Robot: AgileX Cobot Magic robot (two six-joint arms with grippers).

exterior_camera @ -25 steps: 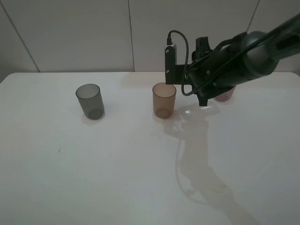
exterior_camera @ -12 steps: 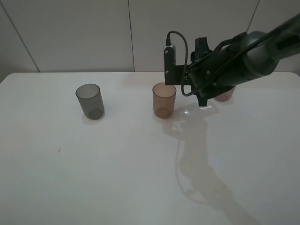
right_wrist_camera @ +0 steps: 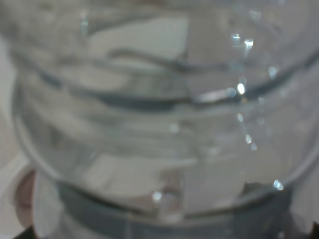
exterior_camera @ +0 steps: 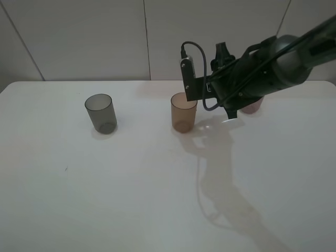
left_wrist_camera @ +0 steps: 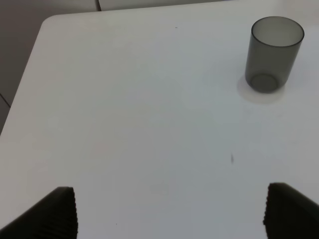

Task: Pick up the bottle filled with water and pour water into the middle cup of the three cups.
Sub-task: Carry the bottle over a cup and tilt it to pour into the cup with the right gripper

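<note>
Three cups stand in a row on the white table: smoky grey (exterior_camera: 101, 113), orange-brown middle cup (exterior_camera: 184, 113), and pink-mauve (exterior_camera: 253, 106), which is mostly hidden behind my right arm. My right gripper (exterior_camera: 224, 102) is shut on the clear bottle (exterior_camera: 230, 117) and holds it tilted in the air just right of the middle cup's rim. Only the bottle's clear end shows below the gripper; its neck is hidden. The bottle (right_wrist_camera: 159, 114) fills the right wrist view. My left gripper (left_wrist_camera: 169, 214) is open and empty above bare table, away from the grey cup (left_wrist_camera: 275, 54).
The white table (exterior_camera: 131, 184) ends at a pale wall behind the cups. The table's far-left corner (left_wrist_camera: 47, 22) shows in the left wrist view. My right arm (exterior_camera: 283, 58) reaches in from the upper right over the pink-mauve cup.
My right gripper has rotated further, tipping the bottle more toward the orange-brown cup. The cups have not moved.
</note>
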